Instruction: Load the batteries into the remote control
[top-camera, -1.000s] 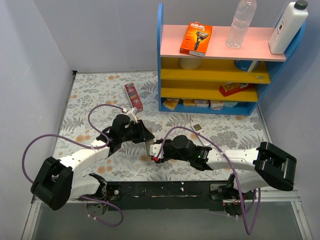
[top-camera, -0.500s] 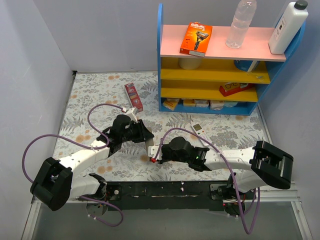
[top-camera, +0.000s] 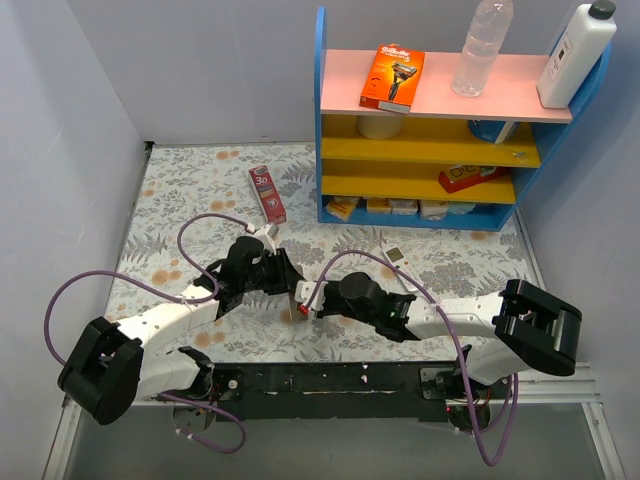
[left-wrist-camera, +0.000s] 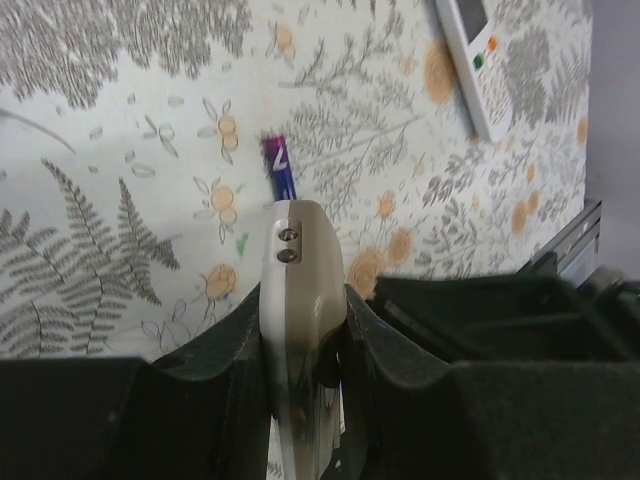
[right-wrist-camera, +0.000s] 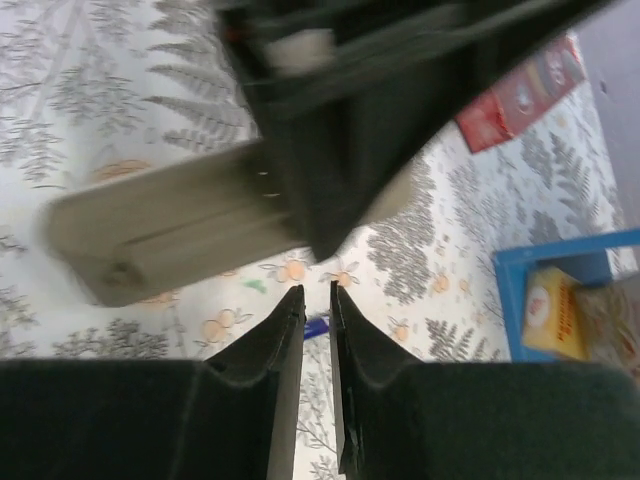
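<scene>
Left claw (left-wrist-camera: 300, 312) clamps beige piece (left-wrist-camera: 300, 250); battery (left-wrist-camera: 281, 170) at far edge

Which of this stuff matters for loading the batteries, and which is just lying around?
For the job: remote control clamped in the left gripper; battery on the floral cloth just past its tip.
Lying about: white remote; red box; shelf with razor pack, water bottle, white bottle.

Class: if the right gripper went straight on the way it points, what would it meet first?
Probably the remote control in the left gripper, or that gripper's fingers; depth is unclear, and the battery lies lower, on the tablecloth.
</scene>
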